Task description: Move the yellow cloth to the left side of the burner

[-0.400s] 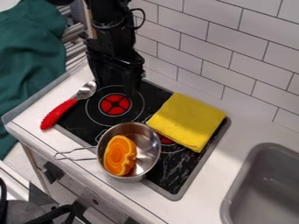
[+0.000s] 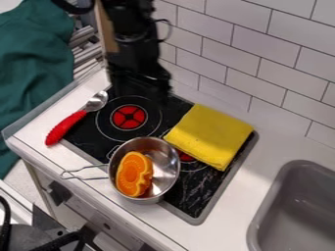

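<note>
A: Starting at far left. Any change in the spoon (image 2: 64,129)?

B: None seen. Lying on the left edge of the hob (image 2: 186,203), just beside the left burner (image 2: 120,117).

A: And the gripper (image 2: 140,91)?

B: Shifted slightly rightward since the last frame, towards the cloth's side. Now over the back of the hob, behind the left burner. Blurred in transit; fingers apart. Well clear of the cloth, so nothing of it in hold.

A: Next, the pan (image 2: 171,182)?

B: Unmoved, with the orange (image 2: 134,174) inside. Standing in front of the cloth; cannot tell whether touching.

A: Then the cloth (image 2: 210,136)?

B: Same place as before. Folded, spread at a slant over much of the right burner (image 2: 186,158), reaching the hob's right edge.

A: Meaning for the task?

B: Probably lining up for the pick; no transfer begun. Needs further travel right, then descent onto a fold and a firm pinch. Afterwards, lift before heading left. Risks: snagging the pan rim, slipping off soft fabric, or dropping onto the spoon.
</note>
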Available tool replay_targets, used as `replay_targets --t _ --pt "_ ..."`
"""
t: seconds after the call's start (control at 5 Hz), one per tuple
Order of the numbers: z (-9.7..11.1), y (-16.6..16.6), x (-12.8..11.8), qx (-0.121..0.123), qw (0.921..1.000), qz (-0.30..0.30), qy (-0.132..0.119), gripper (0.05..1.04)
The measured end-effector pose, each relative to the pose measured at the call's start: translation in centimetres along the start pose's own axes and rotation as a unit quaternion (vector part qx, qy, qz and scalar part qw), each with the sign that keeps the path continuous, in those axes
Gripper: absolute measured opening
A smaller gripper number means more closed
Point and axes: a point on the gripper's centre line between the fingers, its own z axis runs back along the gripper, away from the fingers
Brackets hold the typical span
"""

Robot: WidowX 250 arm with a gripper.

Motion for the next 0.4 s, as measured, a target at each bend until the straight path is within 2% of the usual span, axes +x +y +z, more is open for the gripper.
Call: replay_targets --t 0.4 --pt "-2.2 -3.8 2.3 -0.009 0.9999 0.009 0.008 1.001"
